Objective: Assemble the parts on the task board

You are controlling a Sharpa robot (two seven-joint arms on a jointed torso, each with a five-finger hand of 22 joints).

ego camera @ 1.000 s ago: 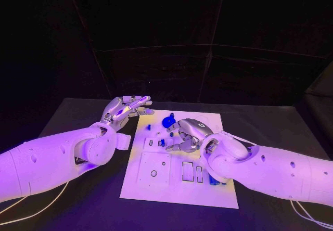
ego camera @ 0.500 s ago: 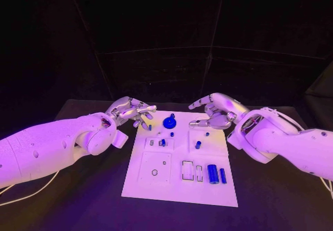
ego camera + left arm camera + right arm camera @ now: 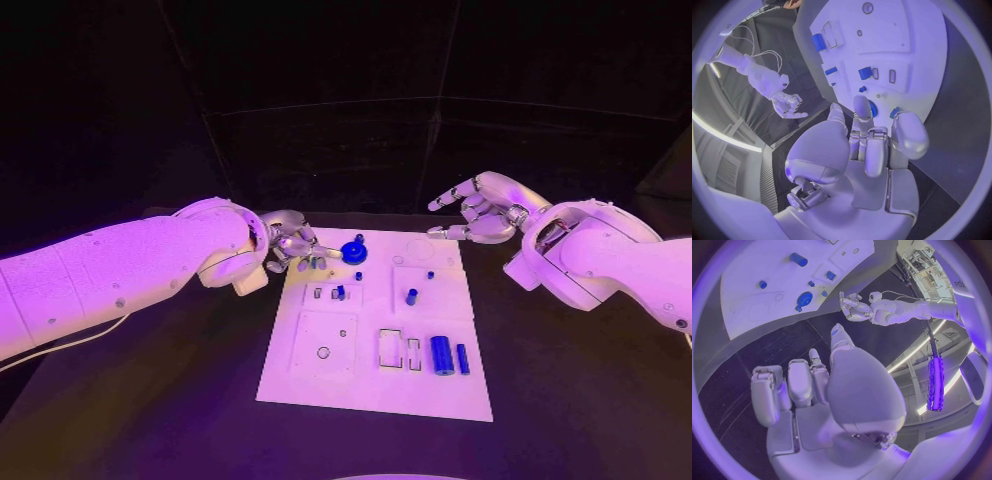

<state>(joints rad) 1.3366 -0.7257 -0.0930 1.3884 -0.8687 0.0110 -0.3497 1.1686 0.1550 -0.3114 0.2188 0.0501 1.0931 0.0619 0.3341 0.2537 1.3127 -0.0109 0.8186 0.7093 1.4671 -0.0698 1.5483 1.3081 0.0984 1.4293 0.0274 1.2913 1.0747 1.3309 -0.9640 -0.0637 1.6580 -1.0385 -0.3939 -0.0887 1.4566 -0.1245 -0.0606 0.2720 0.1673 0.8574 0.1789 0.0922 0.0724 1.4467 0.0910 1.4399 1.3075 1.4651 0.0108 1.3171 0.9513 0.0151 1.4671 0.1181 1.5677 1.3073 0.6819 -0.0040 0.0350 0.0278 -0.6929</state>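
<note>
On the white task board [image 3: 372, 335] in the middle of the black table [image 3: 577, 360] you can see that the work is only partly done, as far as I can judge. Several small blue parts already stand in the board: a round blue knob [image 3: 353, 253] at its far end, a short blue peg [image 3: 411, 296] a little nearer, and another small blue piece [image 3: 338, 294] beside a slot to the left of the peg. Two longer blue parts, a thick cylinder [image 3: 441, 355] and a thin bar [image 3: 463, 358], lie side by side at the near right of the board; whether they sit in their final places or only lie loose, I cannot tell. Some openings look not filled, such as the rectangular slot [image 3: 389, 349] just beside the cylinder and the small round hole [image 3: 323, 352] in the near left panel, so you probably have more parts to seat. Your left hand [image 3: 294, 250] is at the far left edge of the board, very near the knob; its fingers are curled in and I see no part in them, though I cannot tell if a fingertip touches the board. Your right hand [image 3: 483, 210] hangs above the table beyond the far right corner of the board, well apart from every part, with most fingers curled in and nothing in it.
</note>
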